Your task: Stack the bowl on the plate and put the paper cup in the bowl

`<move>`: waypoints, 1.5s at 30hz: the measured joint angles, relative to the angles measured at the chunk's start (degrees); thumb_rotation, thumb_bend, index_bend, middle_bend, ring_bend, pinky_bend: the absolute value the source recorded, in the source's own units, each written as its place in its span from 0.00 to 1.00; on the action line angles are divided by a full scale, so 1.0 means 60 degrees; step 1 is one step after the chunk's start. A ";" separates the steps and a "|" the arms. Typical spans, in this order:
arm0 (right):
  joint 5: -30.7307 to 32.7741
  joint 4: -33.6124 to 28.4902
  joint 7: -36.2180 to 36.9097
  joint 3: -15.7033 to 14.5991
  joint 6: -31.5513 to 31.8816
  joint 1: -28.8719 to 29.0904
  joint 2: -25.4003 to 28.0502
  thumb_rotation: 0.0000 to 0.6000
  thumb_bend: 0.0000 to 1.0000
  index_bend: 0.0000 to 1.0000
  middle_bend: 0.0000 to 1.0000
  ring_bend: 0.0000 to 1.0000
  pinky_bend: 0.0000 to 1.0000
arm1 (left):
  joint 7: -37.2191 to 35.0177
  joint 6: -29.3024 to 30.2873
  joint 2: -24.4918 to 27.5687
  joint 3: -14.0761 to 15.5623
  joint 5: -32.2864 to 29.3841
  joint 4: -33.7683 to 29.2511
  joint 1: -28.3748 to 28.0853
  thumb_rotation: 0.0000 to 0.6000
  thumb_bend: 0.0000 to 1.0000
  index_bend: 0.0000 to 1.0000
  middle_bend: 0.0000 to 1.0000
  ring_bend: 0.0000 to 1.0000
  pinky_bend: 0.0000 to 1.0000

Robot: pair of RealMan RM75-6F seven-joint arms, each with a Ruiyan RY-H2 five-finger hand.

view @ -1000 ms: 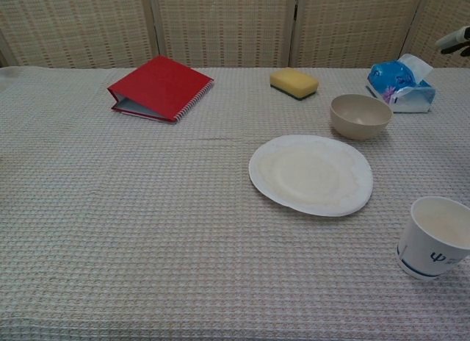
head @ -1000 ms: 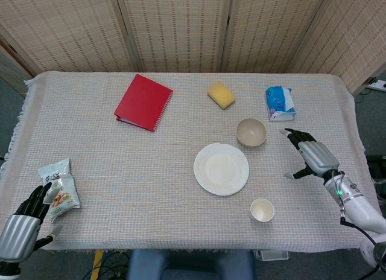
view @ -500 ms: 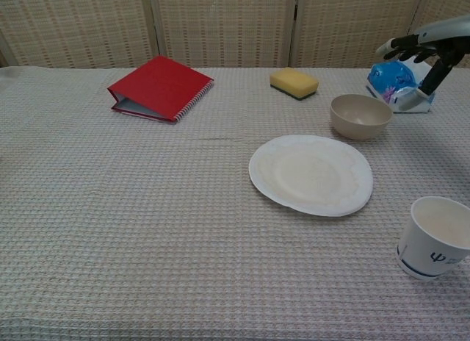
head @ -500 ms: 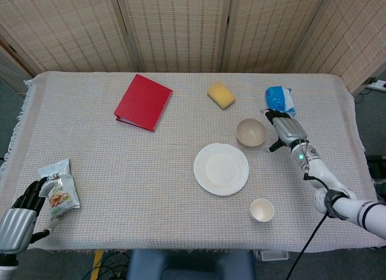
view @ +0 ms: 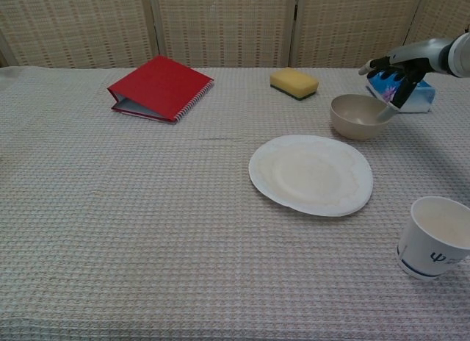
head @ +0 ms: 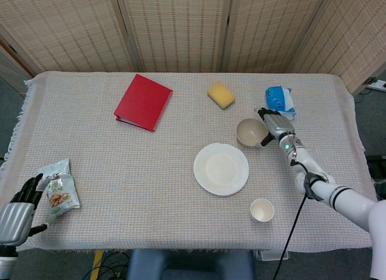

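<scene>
Right hand (head: 274,124) now brought in from frame right to bowl (head: 251,132) rim, fingers spread, nothing grasped yet. Bowl upper right of plate (head: 221,168), unstacked. Paper cup (head: 262,209) lower right. Left hand (head: 18,210) open, moving.

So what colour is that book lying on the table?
Red; the book shows best in the chest view.

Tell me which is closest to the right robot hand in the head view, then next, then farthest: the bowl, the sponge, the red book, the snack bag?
From the right robot hand:
1. Bowl, right beside it.
2. Sponge, up the table toward the back.
3. Red book, back left.
4. Snack bag, front left corner.
</scene>
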 measured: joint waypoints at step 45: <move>-0.2192 0.0105 0.1875 0.0555 -0.0529 -0.0343 -0.0181 1.00 0.05 0.00 0.00 0.00 0.00 | 0.0454 0.0308 -0.0133 0.0170 0.0299 -0.0112 -0.0041 1.00 0.28 0.00 0.04 0.00 0.29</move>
